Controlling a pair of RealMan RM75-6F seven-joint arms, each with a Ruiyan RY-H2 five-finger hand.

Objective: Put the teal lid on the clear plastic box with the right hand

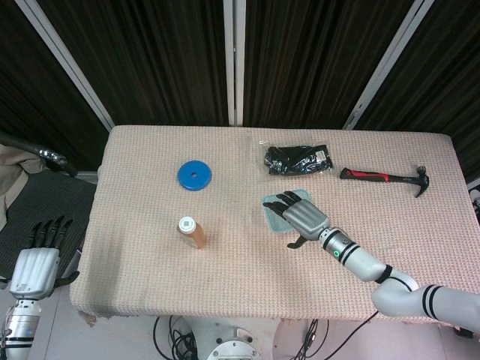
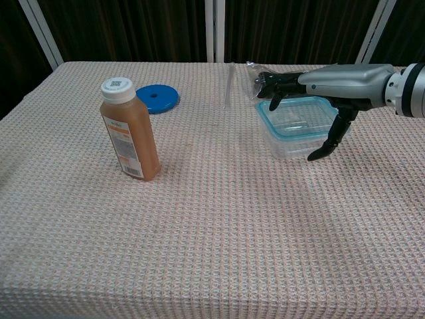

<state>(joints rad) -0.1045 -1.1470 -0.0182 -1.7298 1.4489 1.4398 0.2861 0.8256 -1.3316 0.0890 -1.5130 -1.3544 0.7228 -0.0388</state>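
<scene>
The clear plastic box (image 2: 292,146) stands right of the table's middle with the teal lid (image 2: 297,118) lying on top of it. In the head view only the left strip of the teal lid (image 1: 271,212) shows. My right hand (image 1: 300,216) stretches flat over the lid with its fingers spread and holds nothing. In the chest view the right hand (image 2: 332,82) sits just above the lid, its thumb pointing down past the box's front right corner. Whether the palm touches the lid I cannot tell. My left hand (image 1: 39,259) hangs off the table at the lower left, fingers apart and empty.
An orange juice bottle (image 2: 129,129) stands upright left of centre. A blue disc (image 1: 194,175) lies behind it. A black bag in clear wrap (image 1: 298,159) lies just behind the box, and a red-handled hammer (image 1: 386,178) lies at the far right. The table (image 1: 225,277) has a woven beige cover.
</scene>
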